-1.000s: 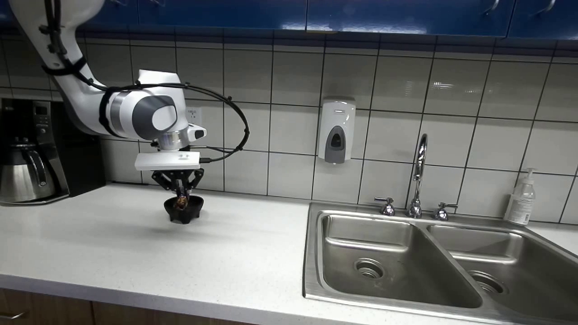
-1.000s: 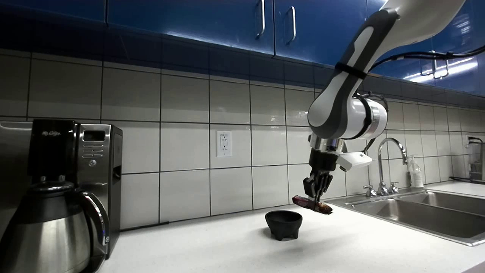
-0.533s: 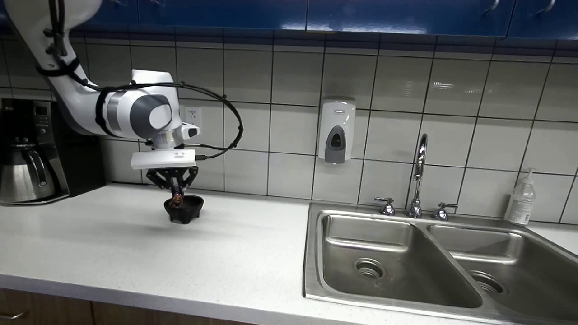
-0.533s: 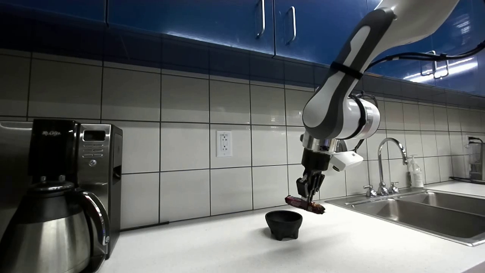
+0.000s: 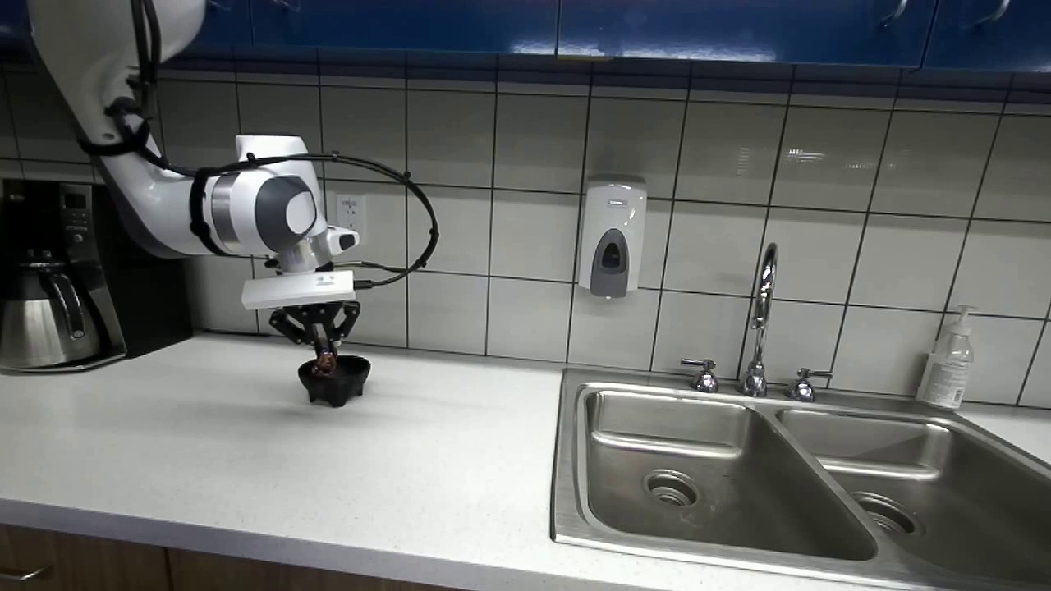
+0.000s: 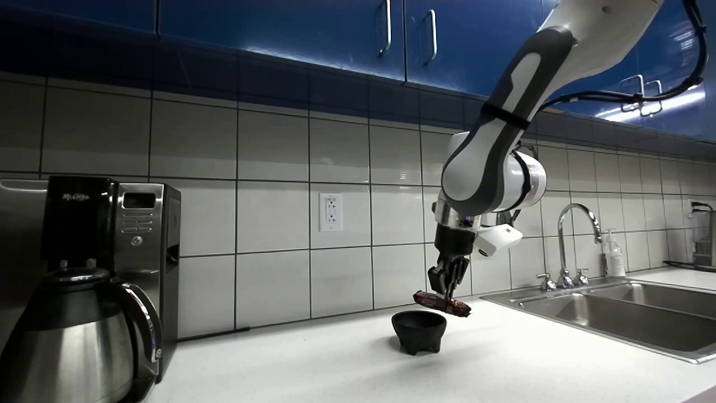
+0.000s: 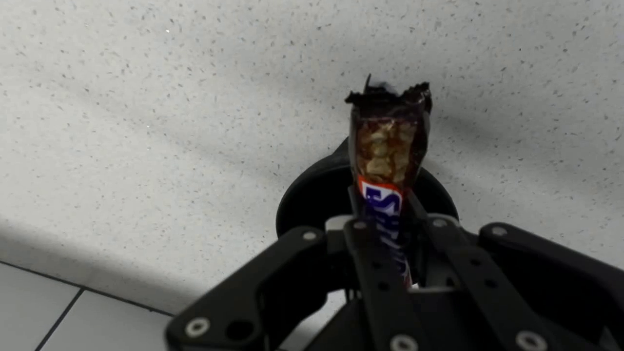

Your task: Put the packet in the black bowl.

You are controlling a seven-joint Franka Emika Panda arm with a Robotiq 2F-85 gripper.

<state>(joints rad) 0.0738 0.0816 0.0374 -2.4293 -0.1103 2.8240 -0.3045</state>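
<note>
- Far left: a black and steel coffee machine (image 6: 148, 240) with a steel carafe (image 6: 78, 341).
- Next: a white socket (image 6: 330, 212), mounted upright.
- Then the black bowl (image 6: 418, 336), upright on stubby feet, well apart from the machine.
- Over it, the packet (image 7: 385, 165), tilted; in the wrist view one ragged end juts past the bowl's rim.
- The hand (image 6: 447, 301), pointing down, grips the packet around its middle; both hide part of the bowl in the wrist view.
- Further right: a white and grey dispenser (image 5: 612, 238), higher up.
- The steel sink (image 5: 566, 460), two basins side by side, its chrome tap (image 5: 762, 312) between two lever handles (image 5: 704, 376).
- Far right: a labelled pump bottle (image 5: 948, 369) near the sink's back edge.
- Surface: the pale speckled bench (image 5: 427, 460) carries machine and bowl; soft shadows lie near the bowl.
- Room: cream tiles (image 5: 534, 230) with dark joints behind, glossy blue cupboards (image 5: 410, 25) overhead, brown wooden fronts (image 5: 90, 558) under the bench.
</note>
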